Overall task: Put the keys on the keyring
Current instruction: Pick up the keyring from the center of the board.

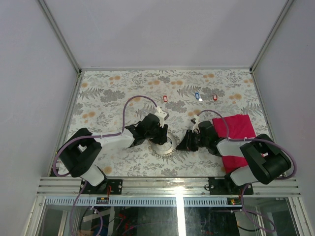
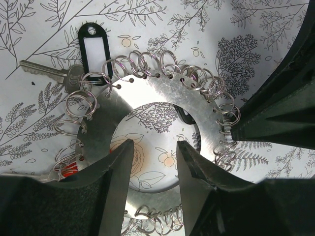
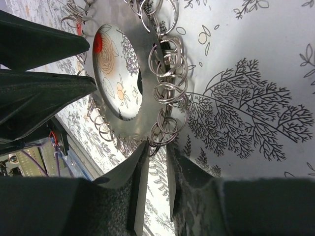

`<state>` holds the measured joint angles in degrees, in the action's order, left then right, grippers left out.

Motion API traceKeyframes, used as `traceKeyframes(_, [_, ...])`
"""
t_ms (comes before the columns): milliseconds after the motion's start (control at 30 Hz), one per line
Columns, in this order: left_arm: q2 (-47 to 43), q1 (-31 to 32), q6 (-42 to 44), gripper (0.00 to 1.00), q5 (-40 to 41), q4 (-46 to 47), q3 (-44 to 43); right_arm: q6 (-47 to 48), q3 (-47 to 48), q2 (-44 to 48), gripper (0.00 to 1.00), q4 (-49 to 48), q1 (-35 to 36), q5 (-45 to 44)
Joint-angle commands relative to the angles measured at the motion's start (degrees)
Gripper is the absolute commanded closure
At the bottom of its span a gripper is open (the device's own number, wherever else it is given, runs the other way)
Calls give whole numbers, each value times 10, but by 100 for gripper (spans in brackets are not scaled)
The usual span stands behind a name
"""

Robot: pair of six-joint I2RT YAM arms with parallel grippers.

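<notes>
While keyring (image 2: 162, 88) lies flat on floral table (image 1: 98, 98), hole up, both arms crowd it from opposite sides. Left gripper (image 2: 155, 147) sits over the near band, fingers mid-wide. The gap shows band and hole, nothing pinched across. It is hovering above the ring, not pinning it. Right gripper (image 3: 157, 147) is at the opposite rim, fingers narrow, with the rim and a small split ring right at the tips; can't tell if they bite. Likely aim: catch or spread one split ring for threading.

Ring is round, so no long axis; split rings fan out around its rim. Black tag (image 2: 93, 46) lies at the rim, long axis pointing out from ring, eyelet end outward, inner end under a split ring. Threaded or not, can't tell. Metal key (image 2: 44, 71) is beside it, head at rim, blade pointing away from ring.

Unthreaded, well beyond ring on the far side: red tag (image 1: 165, 98), blue tag (image 1: 197, 95), second red tag (image 1: 215, 97). Red cloth (image 1: 238, 130) lies right of ring, under right arm.
</notes>
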<state>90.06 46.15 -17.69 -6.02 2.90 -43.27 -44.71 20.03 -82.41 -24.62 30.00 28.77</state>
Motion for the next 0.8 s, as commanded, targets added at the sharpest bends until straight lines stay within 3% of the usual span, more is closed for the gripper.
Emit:
traceKeyframes(0, [2, 5, 9, 59, 1, 14, -15, -3, 18, -13, 74, -21, 3, 11])
traceKeyframes(100, [2, 5, 9, 59, 1, 14, -16, -11, 19, -18, 75, -34, 4, 16])
traceKeyframes(333, [-9, 5, 5, 60, 4, 19, -20, -18, 16, -18, 98, -55, 3, 15])
traceKeyframes(400, [-28, 4, 7, 60, 16, 20, -22, -9, 15, 11, 100, -43, 3, -5])
traceKeyframes(767, [-182, -10, 51, 55, 75, 50, -32, 208, 142, 205, 100, 237, 3, -146])
